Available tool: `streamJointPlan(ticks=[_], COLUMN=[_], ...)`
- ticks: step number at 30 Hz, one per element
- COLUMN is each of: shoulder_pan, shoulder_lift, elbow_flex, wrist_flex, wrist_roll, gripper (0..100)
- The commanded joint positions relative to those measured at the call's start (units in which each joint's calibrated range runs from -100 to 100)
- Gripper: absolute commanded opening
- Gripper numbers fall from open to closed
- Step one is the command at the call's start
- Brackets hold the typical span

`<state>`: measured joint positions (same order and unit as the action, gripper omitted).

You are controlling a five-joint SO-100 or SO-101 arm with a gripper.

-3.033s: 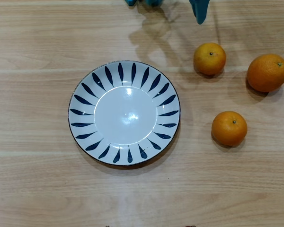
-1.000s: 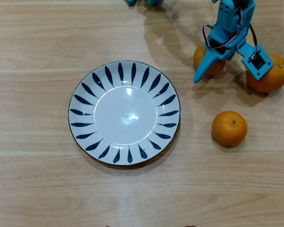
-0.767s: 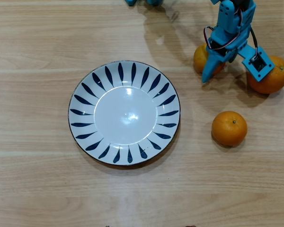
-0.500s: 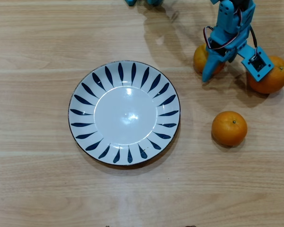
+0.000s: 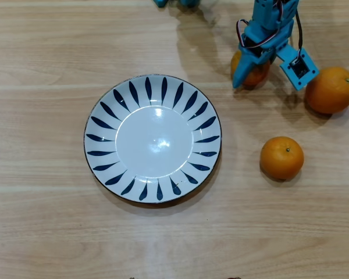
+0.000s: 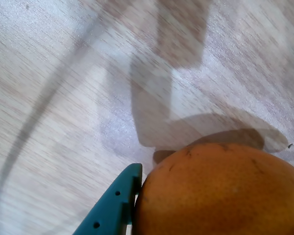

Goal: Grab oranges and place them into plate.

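From above, the blue gripper (image 5: pixel 251 74) hangs over the orange (image 5: pixel 253 75) at about one o'clock from the plate (image 5: pixel 153 138), hiding most of that fruit; only slivers of peel show either side of the blue parts. In the wrist view one teal finger (image 6: pixel 115 205) lies right against the orange's (image 6: pixel 215 191) side, while the other finger is out of frame, so I cannot tell whether the jaws have closed on it (the picture is blurred too). The larger orange (image 5: pixel 331 89) sits at two o'clock from the plate, well apart, and a third orange (image 5: pixel 281 157) at roughly four o'clock. The plate holds nothing on the wooden table (image 5: pixel 41 221).
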<state>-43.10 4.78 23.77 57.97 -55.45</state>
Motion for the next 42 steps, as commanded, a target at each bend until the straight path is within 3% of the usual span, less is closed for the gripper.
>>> streamJointPlan(ticks=[1,9,15,23,28,34,42], shoulder_pan=[0.92,0.76,0.84,1.57,6.57,15.2,29.71], shoulder_lift=[-2.67,-3.09,-3.26,-6.98,-12.73,-17.72,-19.49], elbow_flex=[0.18,0.18,0.18,-3.9,-10.51,-20.38,-20.56], wrist_flex=[-0.17,-0.17,-0.17,0.78,1.29,9.37,9.89], wrist_roll=[-0.12,0.2,0.25,0.88,6.84,14.26,26.18], gripper=[38,37,28,28,28,28,28])
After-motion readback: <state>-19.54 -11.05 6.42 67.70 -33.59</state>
